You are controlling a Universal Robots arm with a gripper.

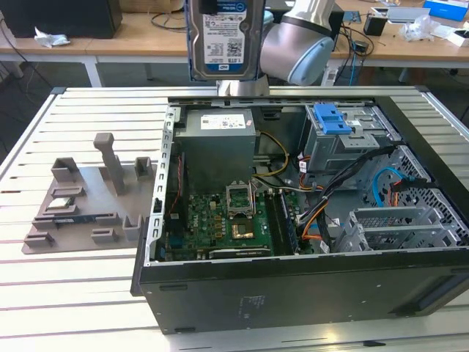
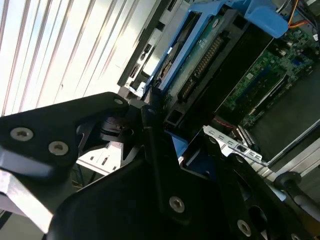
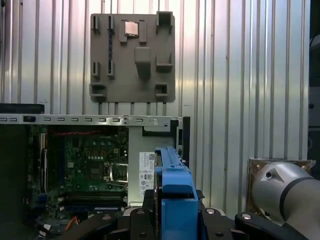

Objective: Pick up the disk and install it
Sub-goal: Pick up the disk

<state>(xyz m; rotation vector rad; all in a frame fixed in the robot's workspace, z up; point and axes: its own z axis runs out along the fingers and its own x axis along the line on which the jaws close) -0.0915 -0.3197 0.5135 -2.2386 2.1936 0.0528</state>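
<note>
The exterior view's top edge cuts off the raised disk [image 1: 223, 62] and the arm [image 1: 300, 48] beside it; the print on the disk's label [image 1: 222, 33] is too small to tell.

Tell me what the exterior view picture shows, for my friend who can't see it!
A robot arm holds the disk upright, high above an open computer case. A grey tray lies on the slatted metal table at the exterior view's left of the case.

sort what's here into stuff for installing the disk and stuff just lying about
For the job: disk, held by the gripper; open computer case; drive bay.
Lying about: grey parts tray beside the case; power supply; circuit board.
</note>
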